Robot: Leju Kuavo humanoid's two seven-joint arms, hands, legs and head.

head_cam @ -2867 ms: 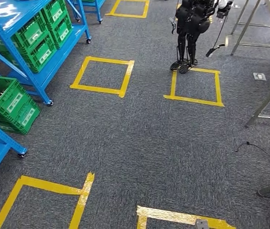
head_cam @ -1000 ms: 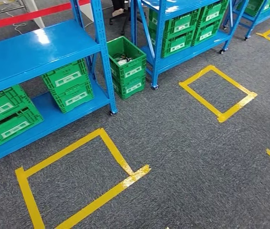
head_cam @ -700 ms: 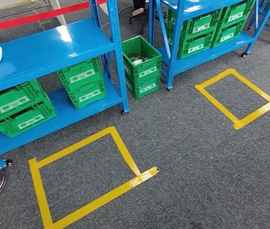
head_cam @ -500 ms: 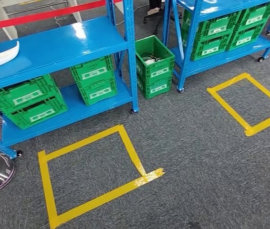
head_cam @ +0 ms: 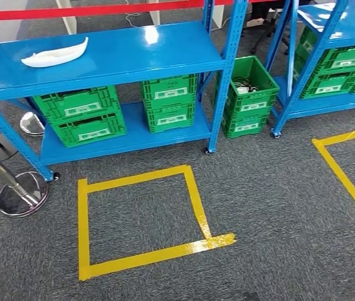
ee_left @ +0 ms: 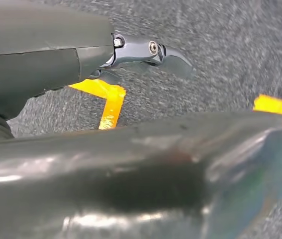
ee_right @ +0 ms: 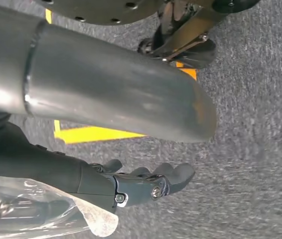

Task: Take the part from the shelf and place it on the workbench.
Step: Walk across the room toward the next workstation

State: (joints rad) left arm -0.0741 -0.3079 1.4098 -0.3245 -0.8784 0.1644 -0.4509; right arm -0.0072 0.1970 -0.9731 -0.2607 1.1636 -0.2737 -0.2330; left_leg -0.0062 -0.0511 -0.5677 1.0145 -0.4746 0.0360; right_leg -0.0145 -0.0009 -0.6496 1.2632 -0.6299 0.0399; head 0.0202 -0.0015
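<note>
The part (head_cam: 54, 56) is a long white curved shell lying on the top board of the blue shelf (head_cam: 118, 53), toward its left end, in the head view. My left hand (ee_left: 147, 50) hangs over the grey carpet in the left wrist view, fingers stretched out and holding nothing. My right hand (ee_right: 143, 181) hangs the same way over the carpet in the right wrist view, fingers straight and empty. Both hands are far from the part.
Green crates (head_cam: 83, 116) sit on the shelf's lower board, and another green crate (head_cam: 249, 94) stands on the floor beside a second blue shelf (head_cam: 332, 56). A yellow tape square (head_cam: 142, 219) marks the carpet before the shelf. A chrome stanchion base (head_cam: 22, 194) stands at left.
The camera has swung round: the blue shelf has shifted from the picture's left toward its middle, and the white part on it has come fully into sight.
</note>
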